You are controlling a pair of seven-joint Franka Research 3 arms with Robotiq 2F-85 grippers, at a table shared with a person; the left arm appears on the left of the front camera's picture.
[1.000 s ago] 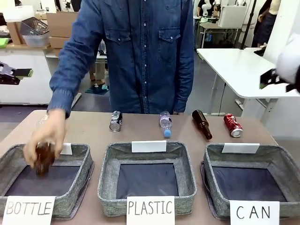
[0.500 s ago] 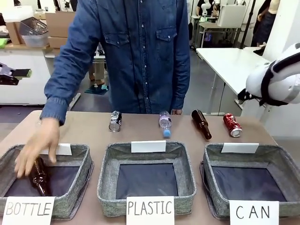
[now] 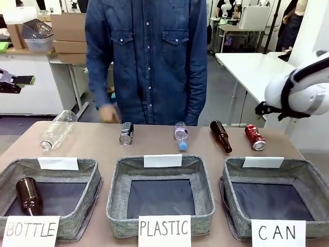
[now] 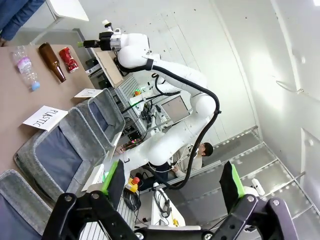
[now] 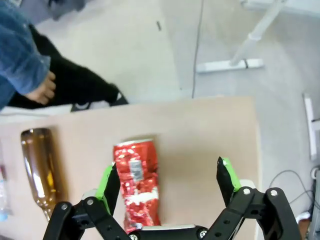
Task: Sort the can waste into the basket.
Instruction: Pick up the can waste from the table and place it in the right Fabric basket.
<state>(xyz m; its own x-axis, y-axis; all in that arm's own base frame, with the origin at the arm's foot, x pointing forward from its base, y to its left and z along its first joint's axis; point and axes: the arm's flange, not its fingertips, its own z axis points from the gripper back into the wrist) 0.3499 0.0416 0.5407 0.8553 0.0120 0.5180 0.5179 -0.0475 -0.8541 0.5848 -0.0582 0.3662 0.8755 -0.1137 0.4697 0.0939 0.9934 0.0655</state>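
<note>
A dented red can (image 3: 255, 137) lies at the table's far right, beyond the grey basket (image 3: 230, 181) signed "CAN". A silver can (image 3: 126, 133) with dark print lies at the far middle-left. My right gripper (image 5: 167, 172) hangs open above the red can (image 5: 137, 185), which lies under and beside its left finger, untouched. The right arm (image 3: 300, 92) hovers low at the right edge. My left gripper (image 4: 171, 175) is open and empty, held high at the left, and looks across at the baskets and the red can (image 4: 68, 59).
The "BOTTLE" basket (image 3: 10, 172) holds a brown bottle (image 3: 28, 194); the "PLASTIC" basket (image 3: 115, 180) stands in the middle. A large clear bottle (image 3: 56, 129), a small plastic bottle (image 3: 181, 135) and a brown bottle (image 3: 221, 136) lie along the far side. The person's hand (image 3: 108, 113) hovers there.
The person's hand let the brown bottle go in the "BOTTLE" basket and drew back to the far edge. My right arm came further into view, slightly leftward.
</note>
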